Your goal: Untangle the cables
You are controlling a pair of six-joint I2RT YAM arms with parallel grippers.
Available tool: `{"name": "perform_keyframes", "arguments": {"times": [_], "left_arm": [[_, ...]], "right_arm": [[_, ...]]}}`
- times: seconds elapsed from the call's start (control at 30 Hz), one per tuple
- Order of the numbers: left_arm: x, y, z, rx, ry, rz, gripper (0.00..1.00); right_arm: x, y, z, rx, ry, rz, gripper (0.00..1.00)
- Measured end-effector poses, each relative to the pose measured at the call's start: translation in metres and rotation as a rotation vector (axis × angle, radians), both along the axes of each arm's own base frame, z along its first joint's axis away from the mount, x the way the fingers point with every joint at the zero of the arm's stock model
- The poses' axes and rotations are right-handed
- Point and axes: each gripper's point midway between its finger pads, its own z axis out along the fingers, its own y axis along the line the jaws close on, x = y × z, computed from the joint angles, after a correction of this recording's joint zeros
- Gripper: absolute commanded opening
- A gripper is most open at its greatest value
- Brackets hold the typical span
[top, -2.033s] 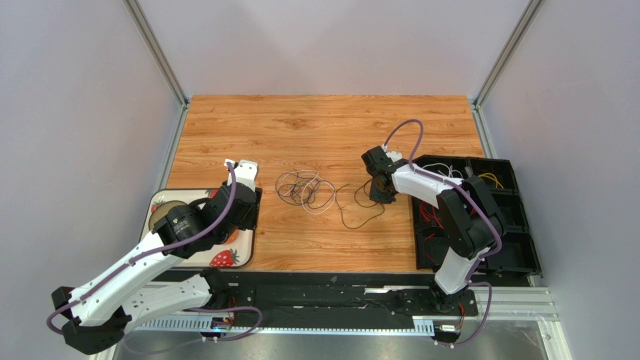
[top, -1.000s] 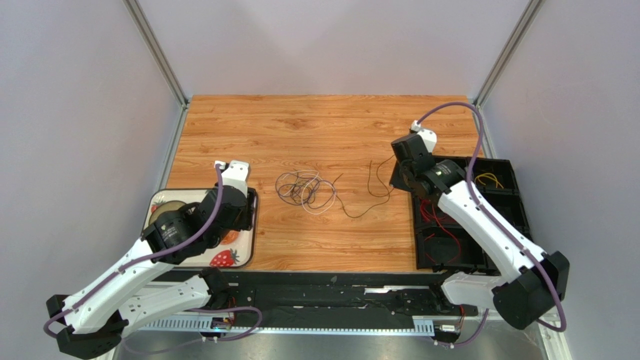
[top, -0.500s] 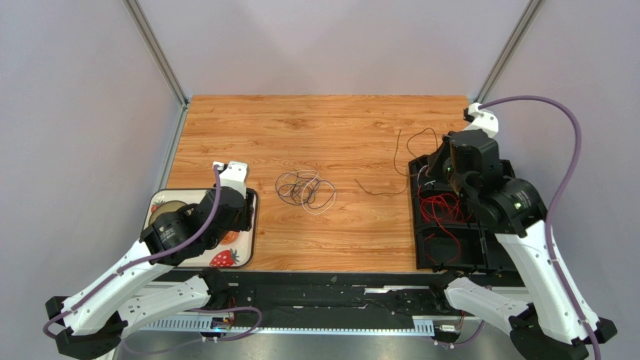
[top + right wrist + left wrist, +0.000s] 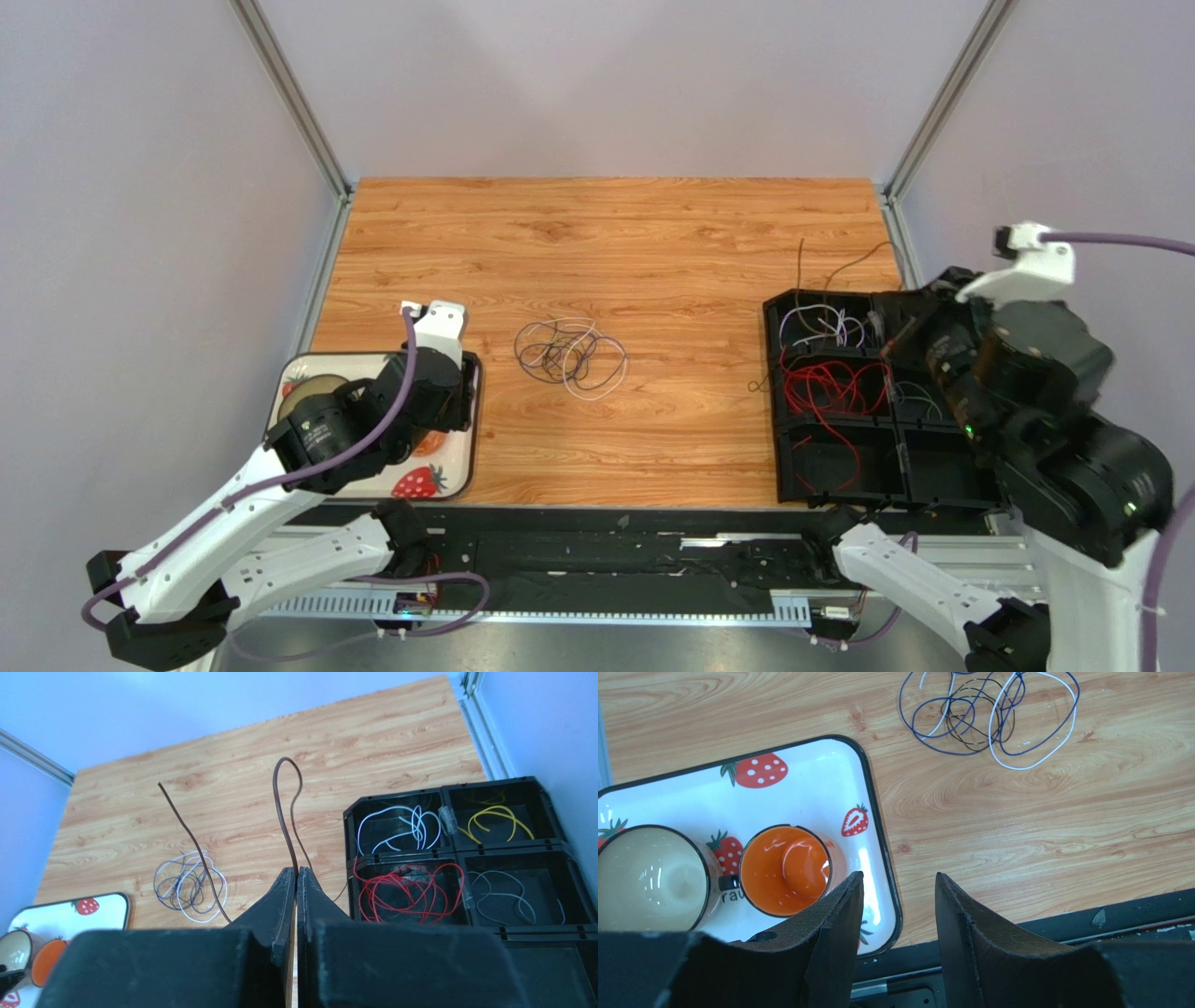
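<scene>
A tangle of blue, white and dark cables (image 4: 568, 354) lies mid-table, also seen in the left wrist view (image 4: 987, 714) and the right wrist view (image 4: 189, 882). My right gripper (image 4: 295, 871) is shut on a thin brown cable (image 4: 284, 805), of which a loose end and a loop hang down. In the top view that gripper (image 4: 898, 340) hangs high over the black bins, and the brown cable (image 4: 804, 273) dangles toward the table. My left gripper (image 4: 898, 876) stands open and holds nothing, above the tray's right edge (image 4: 446, 350).
A strawberry-print tray (image 4: 878, 812) at the near left holds an orange cup (image 4: 784, 870) and a cream cup (image 4: 650, 878). At the right, the black compartment bins (image 4: 449, 854) hold white cables (image 4: 400, 826), yellow cable (image 4: 498, 819), red cable (image 4: 407, 885) and grey cable (image 4: 505, 889).
My right arm has risen and swung right, carrying the brown cable from beside the tangle to above the bins. The left arm has barely moved.
</scene>
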Motion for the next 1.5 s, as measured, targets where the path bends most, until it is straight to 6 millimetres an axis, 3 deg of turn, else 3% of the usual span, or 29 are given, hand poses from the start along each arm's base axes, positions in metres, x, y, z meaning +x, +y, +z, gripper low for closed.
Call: {"name": "perform_keyframes", "arguments": {"times": [0.23, 0.47, 0.63, 0.9, 1.2, 1.5], "left_arm": [[0.0, 0.0, -0.001, 0.003, 0.003, 0.001, 0.5], [0.001, 0.0, -0.001, 0.003, 0.001, 0.004, 0.49], [0.0, 0.0, 0.0, 0.003, 0.001, 0.004, 0.49], [0.0, 0.0, 0.0, 0.001, 0.0, 0.004, 0.49], [-0.001, -0.001, 0.0, 0.003, -0.002, -0.002, 0.49], [-0.001, -0.001, 0.0, 0.008, -0.007, 0.003, 0.49]], "right_arm": [[-0.041, -0.031, 0.037, 0.046, -0.136, -0.028, 0.0], [-0.06, -0.042, 0.04, 0.049, -0.145, -0.03, 0.0], [-0.071, -0.048, 0.029, 0.049, -0.129, -0.033, 0.0], [-0.081, -0.061, -0.005, 0.042, -0.084, -0.08, 0.0], [-0.067, -0.062, -0.045, -0.009, 0.017, -0.15, 0.0], [-0.06, -0.072, -0.06, -0.053, 0.049, -0.232, 0.0]]}}
